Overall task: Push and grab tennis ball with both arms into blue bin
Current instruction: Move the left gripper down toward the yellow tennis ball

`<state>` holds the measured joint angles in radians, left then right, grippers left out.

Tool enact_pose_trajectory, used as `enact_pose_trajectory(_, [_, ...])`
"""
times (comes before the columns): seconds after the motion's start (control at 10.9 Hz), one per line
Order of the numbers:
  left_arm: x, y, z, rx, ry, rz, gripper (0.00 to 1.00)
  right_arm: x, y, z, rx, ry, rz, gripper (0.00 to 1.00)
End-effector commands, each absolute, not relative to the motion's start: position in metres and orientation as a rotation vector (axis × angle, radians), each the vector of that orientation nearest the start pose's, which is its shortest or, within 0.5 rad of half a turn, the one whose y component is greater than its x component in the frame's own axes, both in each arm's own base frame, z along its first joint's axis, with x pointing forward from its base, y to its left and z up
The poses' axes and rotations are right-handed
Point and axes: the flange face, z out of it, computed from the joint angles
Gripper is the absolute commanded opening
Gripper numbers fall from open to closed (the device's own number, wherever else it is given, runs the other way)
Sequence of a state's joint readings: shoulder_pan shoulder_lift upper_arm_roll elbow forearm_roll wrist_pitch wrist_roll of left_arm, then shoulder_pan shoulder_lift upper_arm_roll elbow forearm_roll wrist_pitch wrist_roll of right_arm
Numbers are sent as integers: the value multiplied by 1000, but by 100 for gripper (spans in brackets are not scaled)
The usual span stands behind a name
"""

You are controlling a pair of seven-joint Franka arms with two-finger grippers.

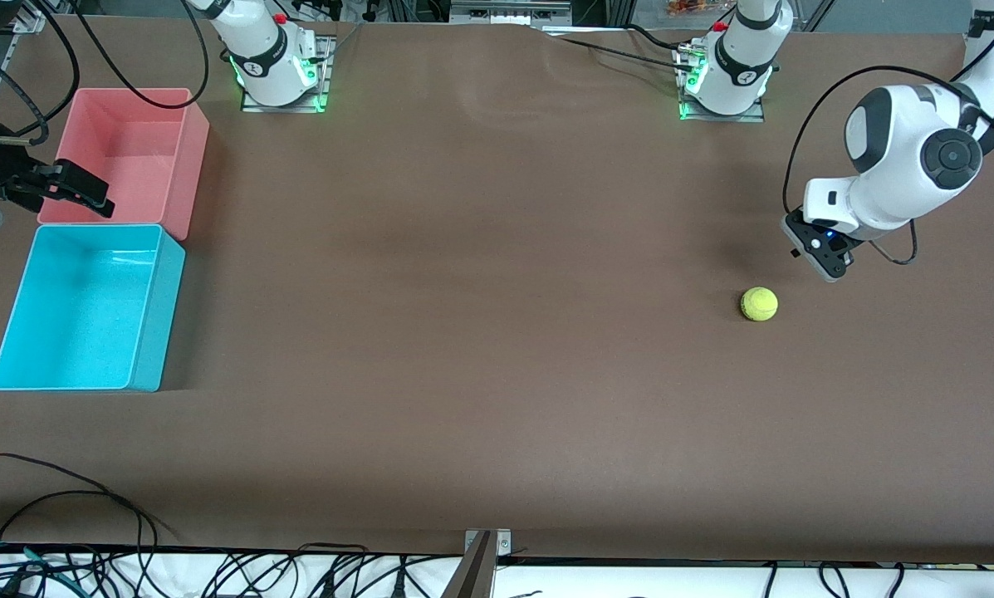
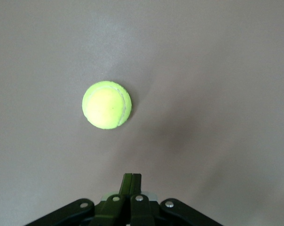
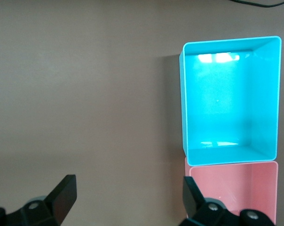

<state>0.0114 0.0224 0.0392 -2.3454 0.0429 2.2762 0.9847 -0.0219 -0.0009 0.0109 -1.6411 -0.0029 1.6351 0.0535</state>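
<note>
Resting on the bare brown worktop [image 1: 480, 349] toward the left arm's end, the ball [image 1: 759, 304] sits alone, well apart from both bins. In the left wrist view the ball [image 2: 106, 105] shows its pale curved seam, with nothing touching it.

Hanging above the worktop just beside the ball is the left gripper [image 2: 131, 181], and that view shows its fingers [image 2: 131, 179] pressed together, closed on nothing. From the front, the left gripper [image 1: 816, 253] is tucked under the arm's white wrist, over the worktop a little farther from the camera than the ball.

At the right arm's end of the worktop stands the blue bin [image 1: 154, 316], touching the pink bin [image 1: 193, 158], which lies farther from the camera. Both bins hold nothing.

Over the pink bin's edge hovers the right gripper [image 1: 77, 193]. Its fingers [image 3: 64, 193] are spread wide apart, gripping nothing, and the right wrist view looks down on the blue bin [image 3: 183, 94] and the pink bin [image 3: 236, 169].
</note>
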Motion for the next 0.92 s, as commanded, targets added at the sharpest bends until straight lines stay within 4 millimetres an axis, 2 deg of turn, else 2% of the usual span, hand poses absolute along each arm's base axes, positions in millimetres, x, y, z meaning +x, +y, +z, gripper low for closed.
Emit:
enact_pose_trajectory(0.0, [505,41,296,-2695,1581,89,0,558,-7,605,-3139,92,10,100])
enact_pose_trajectory(0.18, [509,50,283,-2596,1722,73,0,559,-7,604,-3139,92,12,100])
enact_pose_trajectory(0.46, [511,52,271,-2493,1885,85,0,559,-7,604,-3139,92,12,100])
enact_pose_trajectory(0.83, [515,67,234,-2406,2037,6,0,558,-7,605,-3139,89,12,100])
